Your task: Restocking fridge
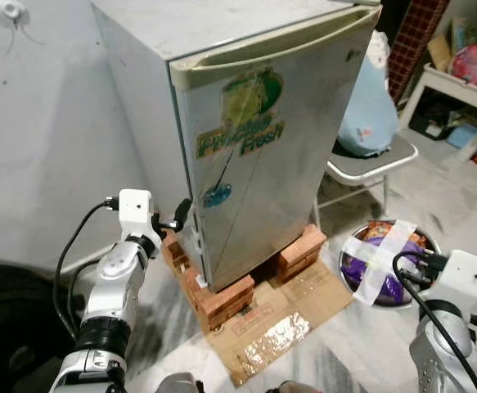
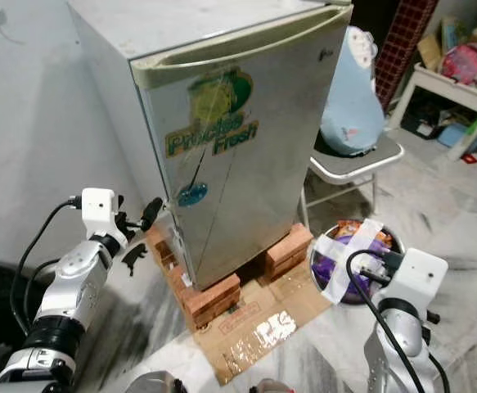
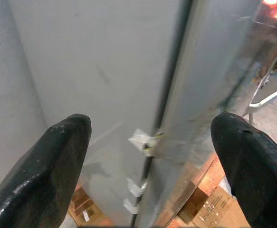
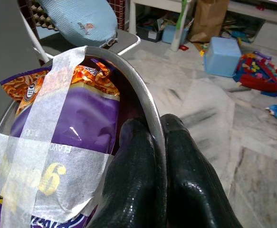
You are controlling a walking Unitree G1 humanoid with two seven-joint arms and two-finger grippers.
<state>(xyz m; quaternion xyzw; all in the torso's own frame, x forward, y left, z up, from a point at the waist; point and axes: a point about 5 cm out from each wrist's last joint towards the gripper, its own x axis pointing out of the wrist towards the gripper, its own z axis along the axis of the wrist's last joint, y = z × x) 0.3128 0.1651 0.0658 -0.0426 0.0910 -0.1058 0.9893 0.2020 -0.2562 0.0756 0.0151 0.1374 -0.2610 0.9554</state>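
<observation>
My left gripper (image 3: 150,156), spread wide, straddles the shut grey metal fridge (image 1: 246,139) door's edge; my right gripper (image 4: 150,171) pinches the taped steel snack bowl (image 1: 389,262) rim. Pulling may rock the brick-propped fridge.

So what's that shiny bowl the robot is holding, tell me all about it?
The bowl is round and looks like shiny metal. It is held up in the air, in front of the fridge and a chair. Inside are snack packets, purple and orange. Strips of white tape cross over the top, holding them in. The right claw is shut on the rim, one finger inside and one outside.
</observation>
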